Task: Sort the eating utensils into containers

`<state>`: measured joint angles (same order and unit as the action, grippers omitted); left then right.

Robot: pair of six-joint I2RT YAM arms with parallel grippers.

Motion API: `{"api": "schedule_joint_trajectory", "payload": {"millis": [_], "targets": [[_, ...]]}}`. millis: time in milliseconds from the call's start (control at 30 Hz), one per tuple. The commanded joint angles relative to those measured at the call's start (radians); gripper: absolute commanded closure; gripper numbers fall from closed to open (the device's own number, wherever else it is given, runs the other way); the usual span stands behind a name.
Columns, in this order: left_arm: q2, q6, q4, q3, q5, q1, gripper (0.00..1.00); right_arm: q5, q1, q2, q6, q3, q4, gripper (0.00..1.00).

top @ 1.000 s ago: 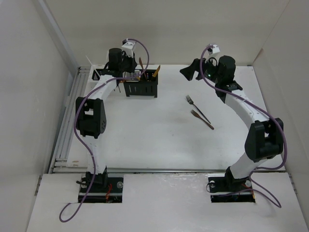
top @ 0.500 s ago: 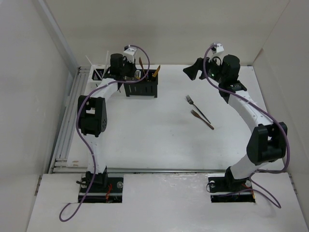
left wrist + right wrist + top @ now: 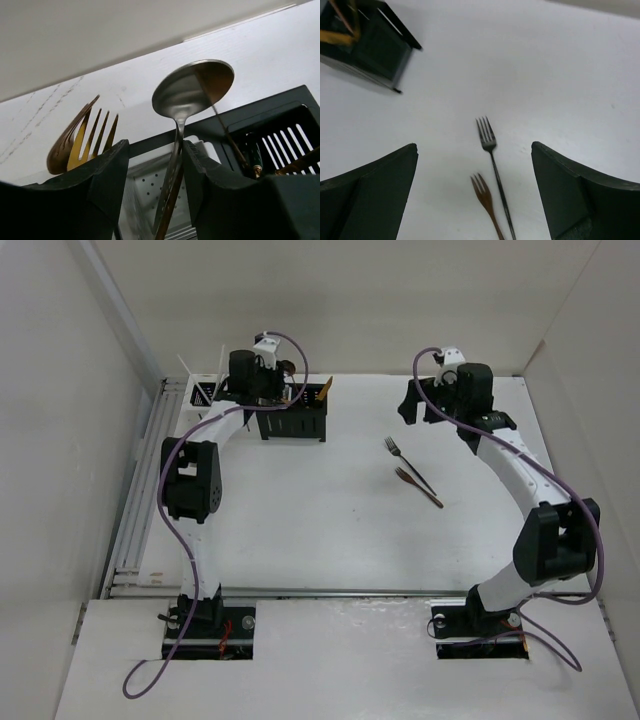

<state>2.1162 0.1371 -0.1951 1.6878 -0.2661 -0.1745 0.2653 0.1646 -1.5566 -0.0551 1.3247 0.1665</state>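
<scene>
My left gripper [image 3: 262, 390] hovers over the containers at the back left. In the left wrist view its jaws [image 3: 156, 150] stand apart. A silver spoon [image 3: 192, 90] stands upright between them, its handle next to the right finger and clear of the left one. The handle runs down into the white container [image 3: 150, 185]. A gold fork [image 3: 92, 137] stands to the left. My right gripper [image 3: 412, 400] is open above the table. Below it lie a silver fork [image 3: 492, 155] and a copper fork [image 3: 482, 195].
The black container [image 3: 293, 423] holds several utensils and lies next to the white one [image 3: 205, 393], where thin white chopsticks stick up. The two forks [image 3: 412, 472] lie at the centre right of the table. White walls close in the back and both sides.
My left jaws have opened from a closed grip on the spoon. The right gripper has swung from pointing left to slanting down and left.
</scene>
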Motion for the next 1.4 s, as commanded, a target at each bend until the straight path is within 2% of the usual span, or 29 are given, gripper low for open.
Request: {"api": "schedule_joint_trajectory", "payload": {"millis": [0,200,300,433,667,867,1100,1200,1300,1333,1367], "targets": [[-0.070,-0.050,0.080,0.067,0.099,0.017,0.57,-0.162,-0.005,-0.002,0.119,0.022,0.209,0.00],[-0.105,-0.116,0.206,0.191,0.246,0.036,0.54,-0.153,-0.005,-0.075,0.230,-0.011,0.333,0.00],[-0.128,-0.139,0.261,0.222,0.312,0.036,0.49,-0.144,-0.005,-0.143,0.239,-0.012,0.370,0.03],[-0.153,-0.139,0.312,0.256,0.312,0.036,0.45,-0.158,0.038,-0.218,0.250,0.001,0.393,0.05],[-0.173,-0.189,0.405,0.325,0.292,0.036,0.45,-0.198,0.038,-0.344,0.239,0.073,0.419,0.17],[-0.185,-0.198,0.477,0.394,0.312,0.046,0.45,-0.178,0.038,-0.424,0.218,0.149,0.398,0.31],[-0.214,-0.208,0.526,0.383,0.355,0.064,0.45,-0.140,0.038,-0.465,0.209,0.196,0.389,0.39],[-0.235,-0.198,0.526,0.356,0.364,0.073,0.45,-0.149,0.038,-0.494,0.199,0.215,0.389,0.49],[-0.248,-0.209,0.526,0.342,0.364,0.082,0.45,-0.182,0.038,-0.546,0.190,0.266,0.441,0.54],[-0.257,-0.209,0.536,0.331,0.355,0.082,0.44,-0.213,0.038,-0.546,0.190,0.280,0.455,0.54],[-0.257,-0.220,0.536,0.331,0.355,0.092,0.30,-0.233,0.049,-0.559,0.190,0.289,0.476,0.54]]}}
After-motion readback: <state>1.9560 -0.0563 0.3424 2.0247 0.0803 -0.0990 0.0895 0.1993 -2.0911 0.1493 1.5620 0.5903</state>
